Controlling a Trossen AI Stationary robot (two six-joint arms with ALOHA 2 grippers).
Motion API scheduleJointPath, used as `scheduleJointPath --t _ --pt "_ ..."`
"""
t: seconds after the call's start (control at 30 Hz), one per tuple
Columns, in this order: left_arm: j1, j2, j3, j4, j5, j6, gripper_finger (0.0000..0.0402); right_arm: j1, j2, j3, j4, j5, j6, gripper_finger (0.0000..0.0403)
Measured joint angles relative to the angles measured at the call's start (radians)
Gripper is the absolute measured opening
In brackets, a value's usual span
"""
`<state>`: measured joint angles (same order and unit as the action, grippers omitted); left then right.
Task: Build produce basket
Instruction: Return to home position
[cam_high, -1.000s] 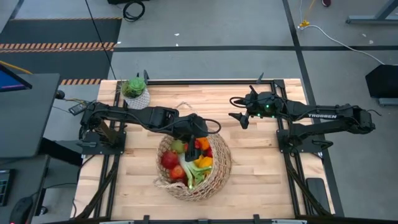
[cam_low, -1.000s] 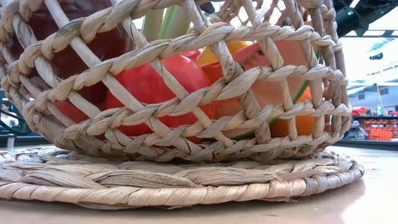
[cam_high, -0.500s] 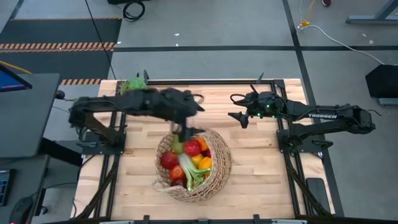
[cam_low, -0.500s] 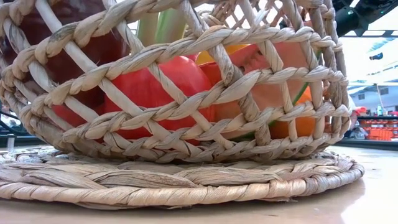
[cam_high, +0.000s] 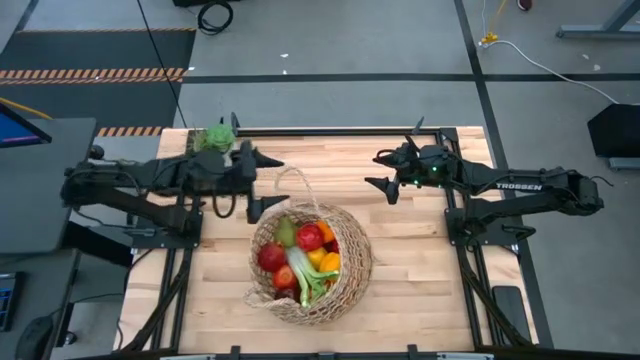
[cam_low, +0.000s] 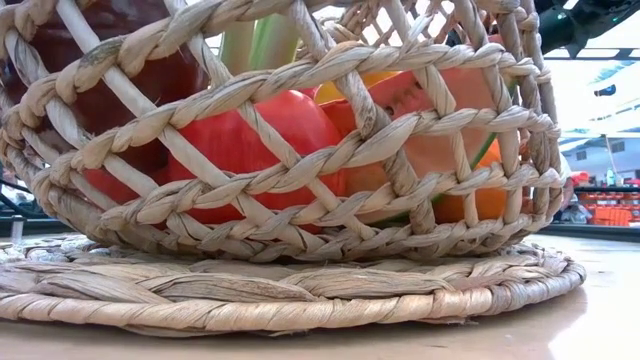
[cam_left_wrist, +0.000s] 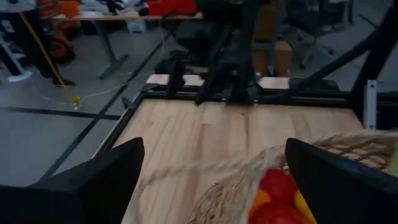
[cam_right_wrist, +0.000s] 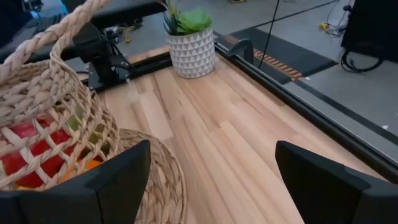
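The tan wicker basket (cam_high: 311, 262) stands on a round woven mat (cam_low: 300, 290) at the table's middle, its thin loop handle (cam_high: 297, 183) rising at the far side. The produce lies inside: red apples (cam_high: 310, 237), a green pear (cam_high: 286, 232), an orange (cam_high: 326, 232) and a leek (cam_high: 301, 273). My left gripper (cam_high: 264, 186) hangs open, left of the handle and above the table, pointing toward the table's right. My right gripper (cam_high: 376, 170) is open too, right of and beyond the basket, and points left. Both wrist views show nothing between the fingers.
A green plant in a white pot (cam_right_wrist: 189, 45) stands at the far left corner, half hidden by the left arm in the high view (cam_high: 214, 138). Bare wooden tabletop (cam_high: 420, 290) lies right of the basket and between the two grippers.
My left gripper has come up out of the basket and drawn back toward the table's left edge, tipping from pointing down to nearly level, and it has stayed open. The produce has stayed in the basket.
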<state>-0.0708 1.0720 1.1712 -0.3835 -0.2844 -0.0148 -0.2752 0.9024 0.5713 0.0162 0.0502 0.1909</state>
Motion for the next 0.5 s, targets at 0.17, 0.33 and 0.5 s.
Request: scheduleJointPath --t 0.17,0.33,0.5 --pt "0.03 -0.175 -0.281 0.182 -0.001 -0.036 0.0396 0.0 -0.002 0.0 -0.013 0.0 -0.007 0.0348" --pt "0.049 -0.32 -0.441 0.199 0.0 -0.102 0.0396 0.0 -0.002 0.0 -0.017 0.0 -0.008 0.0348" --pt "0.048 -0.479 -0.548 0.212 -0.002 -0.118 0.0396 0.0 -0.002 0.0 -0.002 0.0 -0.008 0.0348"
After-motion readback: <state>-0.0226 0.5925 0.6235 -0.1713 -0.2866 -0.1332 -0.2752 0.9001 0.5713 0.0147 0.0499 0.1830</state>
